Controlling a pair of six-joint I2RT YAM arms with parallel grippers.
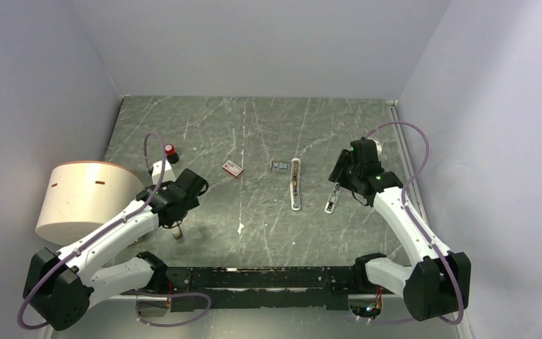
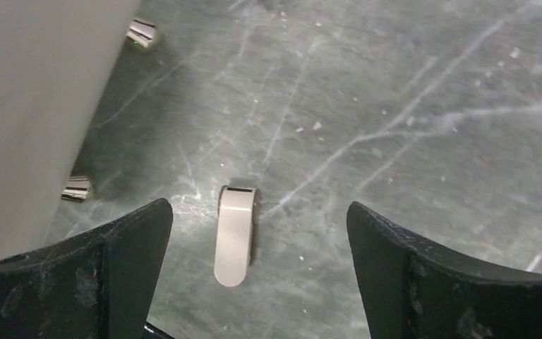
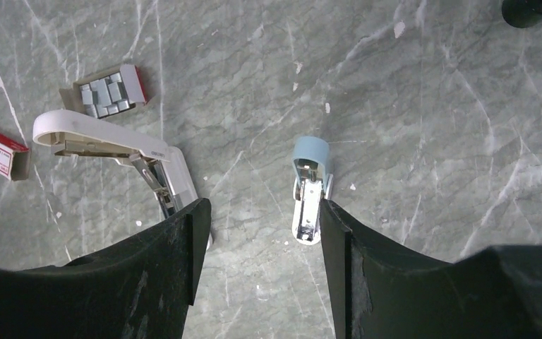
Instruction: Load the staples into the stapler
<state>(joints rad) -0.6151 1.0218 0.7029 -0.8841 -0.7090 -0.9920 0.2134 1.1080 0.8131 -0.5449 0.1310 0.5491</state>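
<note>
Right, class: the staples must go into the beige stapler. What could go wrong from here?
The right gripper hangs open over the light-blue stapler, so the wrong stapler might get loaded.
The staples lie beside the long white stapler, well away from the beige stapler; strips could scatter in transit.
The left gripper hangs close to the large white cylinder and might bump it.
</note>
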